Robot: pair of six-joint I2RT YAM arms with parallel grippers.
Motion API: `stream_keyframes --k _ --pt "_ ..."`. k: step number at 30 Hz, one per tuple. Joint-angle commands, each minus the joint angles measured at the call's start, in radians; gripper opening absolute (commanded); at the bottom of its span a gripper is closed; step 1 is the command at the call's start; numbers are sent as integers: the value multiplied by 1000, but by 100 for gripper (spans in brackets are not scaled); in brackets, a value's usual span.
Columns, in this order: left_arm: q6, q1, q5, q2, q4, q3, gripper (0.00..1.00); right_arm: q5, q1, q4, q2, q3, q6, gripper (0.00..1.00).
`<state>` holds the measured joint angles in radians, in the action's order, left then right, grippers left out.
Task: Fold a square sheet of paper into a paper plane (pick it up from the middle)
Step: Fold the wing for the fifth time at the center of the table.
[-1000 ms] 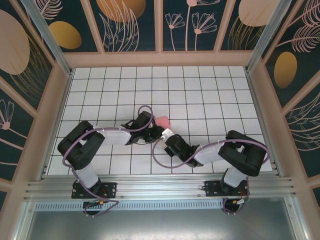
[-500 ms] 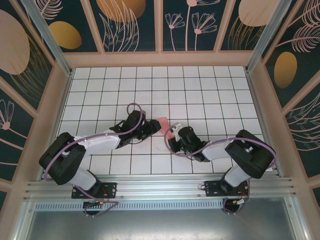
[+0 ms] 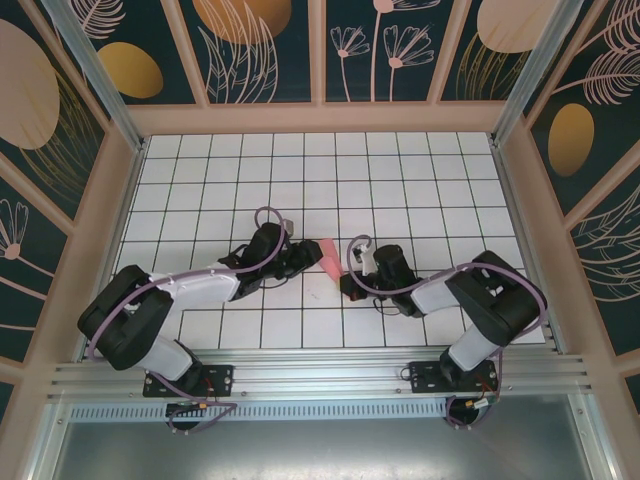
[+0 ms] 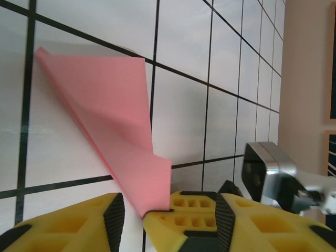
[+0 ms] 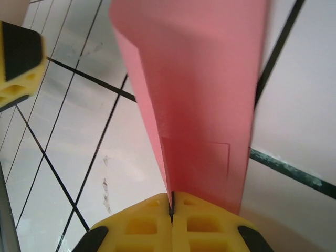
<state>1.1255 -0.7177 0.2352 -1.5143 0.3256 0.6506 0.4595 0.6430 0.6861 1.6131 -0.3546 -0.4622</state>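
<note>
White gridded table sits between flower-painted walls. On the left, the left gripper hovers, jaws parted. The tip of the pink paper lies beyond that gap. Folded into a narrow wedge, the paper lies mid-table between both arms. The right gripper pinches its other end tight.

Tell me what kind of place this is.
Most likely a purpose-built robot workcell rather than a home or office. A white grid-tiled table is boxed in by floral-printed wall panels, and the left arm and right arm are bolted along an aluminium rail.
</note>
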Motion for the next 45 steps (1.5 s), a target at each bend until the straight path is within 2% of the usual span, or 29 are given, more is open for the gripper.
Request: stream_keyframes --k 1,5,15,30,40,45 --pt "-14 5 68 -46 80 3 49 112 -30 71 44 -7 -93 0" --pt "-3 5 97 -75 124 5 43 123 -47 109 63 6 -148 0" --pt "-30 5 145 -161 138 72 43 140 -66 123 135 -6 -249 0" --pt "-29 4 145 -318 239 93 44 128 -66 20 103 -36 -246 0" --pt "-47 6 130 -338 231 75 44 79 -62 -183 -30 -82 -192 19" --pt "-55 4 140 -342 228 78 44 42 -57 -272 -62 -102 -156 20"
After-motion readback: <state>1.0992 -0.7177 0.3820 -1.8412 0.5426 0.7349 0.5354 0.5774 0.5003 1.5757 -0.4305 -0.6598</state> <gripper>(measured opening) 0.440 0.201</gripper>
